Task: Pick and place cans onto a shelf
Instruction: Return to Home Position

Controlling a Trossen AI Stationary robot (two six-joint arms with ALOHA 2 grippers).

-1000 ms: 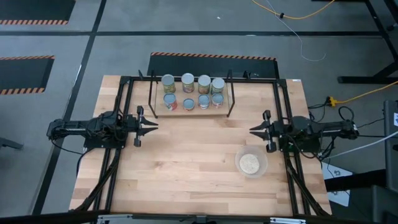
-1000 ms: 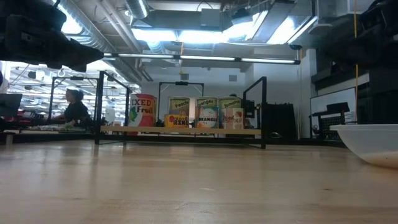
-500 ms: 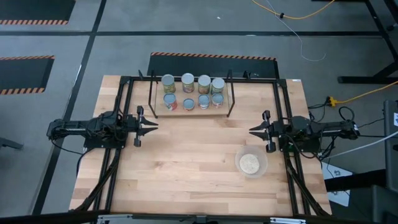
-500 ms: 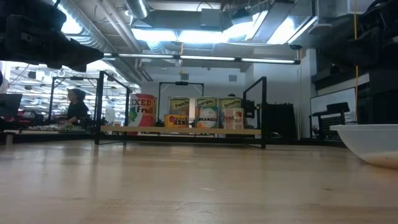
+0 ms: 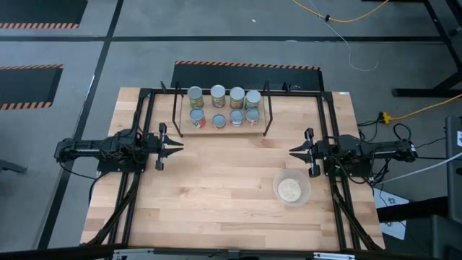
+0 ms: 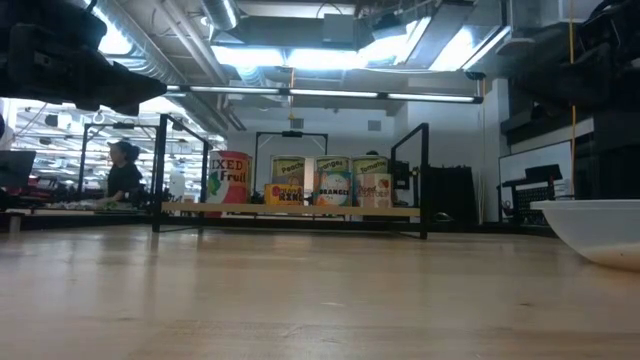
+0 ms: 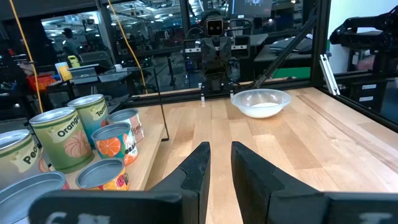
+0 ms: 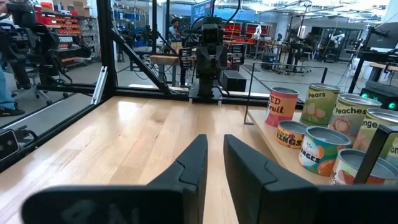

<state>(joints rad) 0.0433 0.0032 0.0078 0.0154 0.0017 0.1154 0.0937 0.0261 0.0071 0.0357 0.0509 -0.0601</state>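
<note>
The table (image 5: 216,180) is showing pale wood. The cans (image 5: 223,105) are wearing green, orange and red labels with silver tops. The shelf (image 5: 175,115) rods are looking black.

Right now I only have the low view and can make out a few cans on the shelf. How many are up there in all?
Observer: Eight cans stand on the shelf, in two rows of four.
Operator: Any loose on the table?
Observer: None that the high view shows. The table holds only a bowl of beige grains, near the right pincer.
Operator: And the left pincer?
Observer: The left pincer is at the table's left side, level with the right one, empty, fingers slightly apart.
</note>
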